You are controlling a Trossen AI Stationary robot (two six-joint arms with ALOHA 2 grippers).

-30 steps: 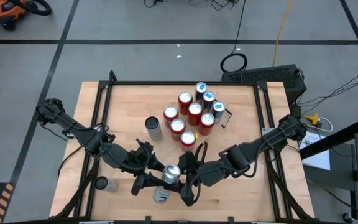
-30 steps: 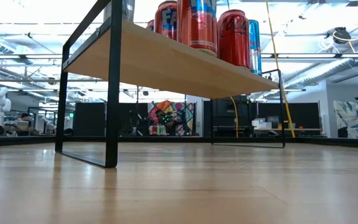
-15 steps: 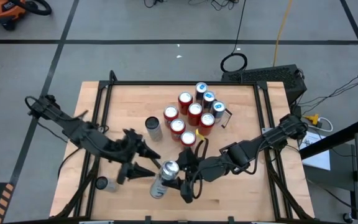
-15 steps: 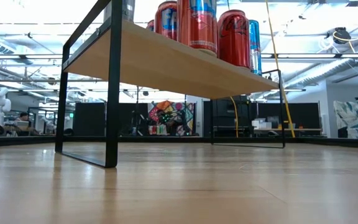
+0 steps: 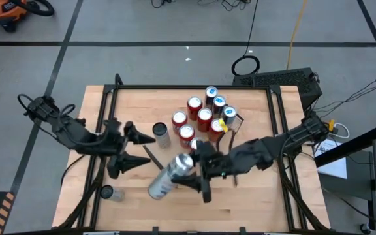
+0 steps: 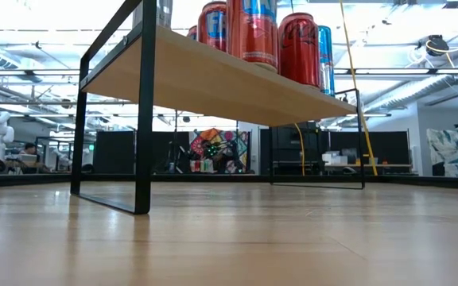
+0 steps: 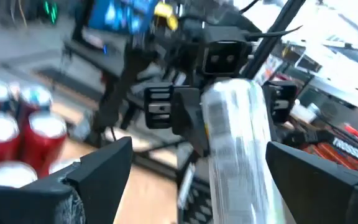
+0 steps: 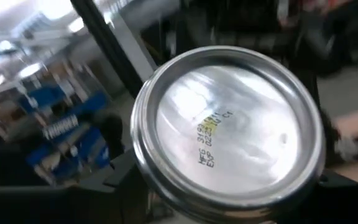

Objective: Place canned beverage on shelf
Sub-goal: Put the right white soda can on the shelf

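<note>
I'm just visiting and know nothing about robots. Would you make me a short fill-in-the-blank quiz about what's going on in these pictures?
1. The silver can is held by the ____ gripper.
2. The left gripper holds nothing, and its fingers are ____.
3. The held can is ____, not upright.
4. The red cans stand on the ____.

Missing words: right; open; tilted; shelf

Glossy silver metal can (image 5: 168,175), matt light-wood shelf (image 5: 136,104) with black metal brackets
</note>
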